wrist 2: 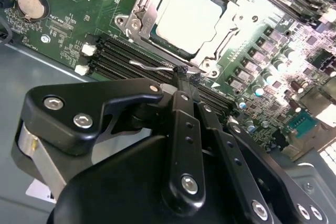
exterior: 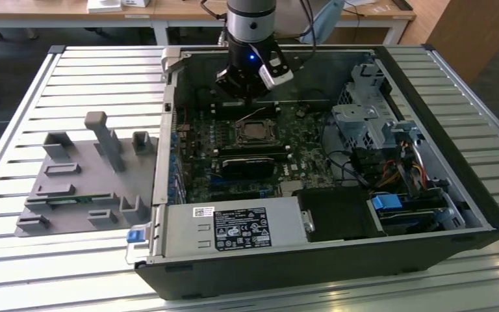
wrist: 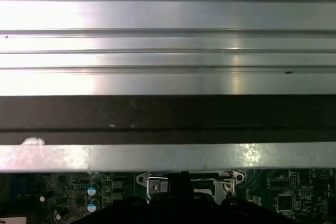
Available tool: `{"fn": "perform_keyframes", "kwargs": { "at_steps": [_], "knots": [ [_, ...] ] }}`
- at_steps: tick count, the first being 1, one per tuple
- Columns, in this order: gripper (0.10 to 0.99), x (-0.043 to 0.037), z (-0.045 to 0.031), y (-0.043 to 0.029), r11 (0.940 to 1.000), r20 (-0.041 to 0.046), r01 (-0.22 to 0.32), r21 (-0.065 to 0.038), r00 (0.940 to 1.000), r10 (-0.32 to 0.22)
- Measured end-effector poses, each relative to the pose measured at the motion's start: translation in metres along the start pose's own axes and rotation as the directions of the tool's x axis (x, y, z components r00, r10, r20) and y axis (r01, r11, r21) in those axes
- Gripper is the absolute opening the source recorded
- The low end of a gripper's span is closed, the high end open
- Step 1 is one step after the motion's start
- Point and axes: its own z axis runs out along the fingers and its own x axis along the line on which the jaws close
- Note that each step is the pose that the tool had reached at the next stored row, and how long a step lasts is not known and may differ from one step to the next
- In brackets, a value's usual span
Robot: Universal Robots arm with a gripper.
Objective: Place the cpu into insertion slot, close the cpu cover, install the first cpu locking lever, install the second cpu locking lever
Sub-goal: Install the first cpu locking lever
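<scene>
The fingers (wrist 2: 182, 98) are pressing together at their tips and pinching the free end of one thin wire cpu locking lever (wrist 2: 152, 67), just beside the edge of the insertion slot (wrist 2: 125, 22). One cpu (wrist 2: 186, 17) is lying flat in that slot. One cpu cover (wrist 2: 234, 17) is lying closed over it, framing its pale face. Black memory slots (wrist 2: 123, 51) are running alongside the slot, directly under the lever.

In the exterior view the gripper (exterior: 249, 101) is reaching down into the open computer case (exterior: 457, 195), close to the case's far wall. The space above the socket is standing open. One long black block (exterior: 249, 166) is sitting on the socket's near side. The case is resting on a slatted counter (exterior: 24, 117), with one grey fixture tray (exterior: 76, 214) beside it at the exterior view's left.

The gripper's black links are covering much of the board in the second wrist view. Whether the lever is hooked under a catch cannot be told. In the first wrist view, the case wall (wrist: 168, 114) is cutting off all but a strip of the socket.
</scene>
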Motion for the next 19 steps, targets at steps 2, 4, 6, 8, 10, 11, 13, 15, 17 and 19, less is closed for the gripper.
{"fn": "perform_keyframes", "kwargs": {
  "at_steps": [2, 4, 6, 8, 10, 11, 13, 15, 17, 19],
  "knots": [
    [0.106, -0.0009, 0.0014, 0.0000, 1.0000, 0.0000, 0.000, 0.000, 1.0000, 0.000],
    [0.106, -0.0013, 0.0023, 0.0000, 1.0000, 0.0000, 0.000, 0.000, 1.0000, 0.000],
    [0.106, -0.0014, 0.0032, -0.0001, 1.0000, 0.0000, 0.000, 0.000, 1.0000, 0.000],
    [0.106, -0.0014, 0.0038, -0.0001, 1.0000, 0.0000, 0.000, 0.000, 1.0000, 0.000],
    [0.106, -0.0016, 0.0043, -0.0001, 1.0000, 0.0000, 0.000, 0.000, 1.0000, 0.000],
    [0.106, -0.0018, 0.0046, -0.0001, 1.0000, 0.0000, 0.000, 0.000, 1.0000, 0.000],
    [0.106, -0.0024, 0.0050, -0.0001, 1.0000, -0.0001, 0.000, 0.000, 1.0000, 0.000],
    [0.106, -0.0038, 0.0057, 0.0001, 1.0000, -0.0002, 0.000, 0.000, 1.0000, 0.000],
    [0.106, -0.0054, 0.0064, 0.0004, 1.0000, -0.0011, 0.000, 0.000, 1.0000, 0.000],
    [0.106, -0.0066, 0.0069, 0.0013, 1.0000, -0.0016, 0.000, 0.000, 1.0000, 0.000]
  ]
}}
